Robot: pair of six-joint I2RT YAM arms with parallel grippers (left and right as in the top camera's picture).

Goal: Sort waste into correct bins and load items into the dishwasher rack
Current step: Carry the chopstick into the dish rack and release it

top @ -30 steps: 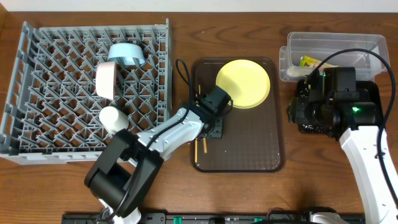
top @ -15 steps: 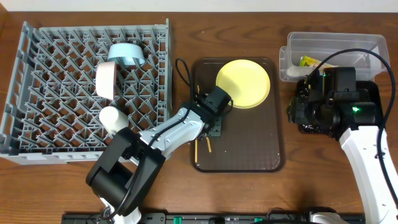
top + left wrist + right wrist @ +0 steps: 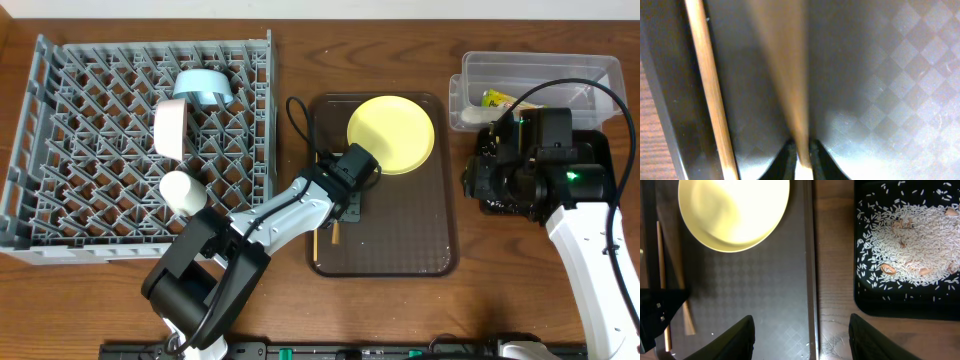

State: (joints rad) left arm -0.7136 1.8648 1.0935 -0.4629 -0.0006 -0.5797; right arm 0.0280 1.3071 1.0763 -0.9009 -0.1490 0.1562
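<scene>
Large square grey plastic dishwasher rack (image 3: 60, 200) sat just left of the brown rectangular serving tray (image 3: 400, 240), close enough for short carries. Already in it: light-blue bowl (image 3: 203, 85) and pale pink bowl (image 3: 170, 128), both tipped on edge between pegs, presumably to drain. Small white cup (image 3: 183, 190) stood nearer the front.

Left gripper (image 3: 800, 152) was down over the serving tray's left half, jaws drawn narrow and pinching one thin wooden chopstick (image 3: 785, 75) near its end. The stick was blurred in the left wrist view, so whether it had cleared the tray floor could not be told. Second chopstick (image 3: 710, 90) lay flat along the serving tray's left rim, just beside the held one. Judgement: sticks were taken singly because a narrow pinch grips one thin rod more surely than two. Slip or roll was the risk.

Round yellow plate (image 3: 390, 133) lay flat in the serving tray's far right corner, not yet loaded.

Right gripper (image 3: 800, 332) hung just off the serving tray's right side, fingers partly open and holding nothing, likely parked clear of the left arm's work. Just right of the serving tray, shallow black rectangular tray (image 3: 865, 307) held the loose white rice grains (image 3: 910, 235) with a few brownish scraps. Behind it the clear rectangular plastic tub (image 3: 600, 70) held the crinkled yellow-green snack wrapper (image 3: 497, 98). Waste looked sorted; plate and chopsticks were left to load.
</scene>
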